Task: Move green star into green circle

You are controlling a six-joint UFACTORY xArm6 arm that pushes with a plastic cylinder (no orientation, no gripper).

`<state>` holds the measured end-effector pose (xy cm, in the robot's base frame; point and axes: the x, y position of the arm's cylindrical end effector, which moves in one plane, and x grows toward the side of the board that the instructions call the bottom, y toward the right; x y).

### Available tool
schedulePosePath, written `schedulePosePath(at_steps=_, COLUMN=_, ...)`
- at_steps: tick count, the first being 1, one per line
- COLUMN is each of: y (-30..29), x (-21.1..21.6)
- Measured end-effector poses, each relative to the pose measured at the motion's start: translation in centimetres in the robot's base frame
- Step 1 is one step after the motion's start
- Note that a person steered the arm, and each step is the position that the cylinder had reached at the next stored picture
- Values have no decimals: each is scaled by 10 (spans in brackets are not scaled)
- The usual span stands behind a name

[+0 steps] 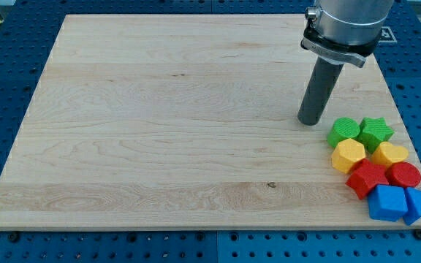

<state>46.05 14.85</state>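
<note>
The green star [376, 133] sits near the board's right edge, touching the green circle [343, 132] on its left. My tip [311, 121] rests on the board just to the left of and slightly above the green circle, a small gap apart from it. The rod rises up and to the right from the tip to the silver arm mount at the view's top.
Below the green pair lie a yellow hexagon [349, 155], a yellow block [390, 154], a red star [366, 178], a red circle [404, 175], a blue block [387, 203] and a blue triangle [419, 204], clustered at the wooden board's [159, 124] bottom right corner.
</note>
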Motion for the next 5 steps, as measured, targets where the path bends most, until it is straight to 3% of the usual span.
schedulePosePath(at_steps=2, y=39, x=-41)
schedulePosePath(at_steps=5, y=180, x=-19)
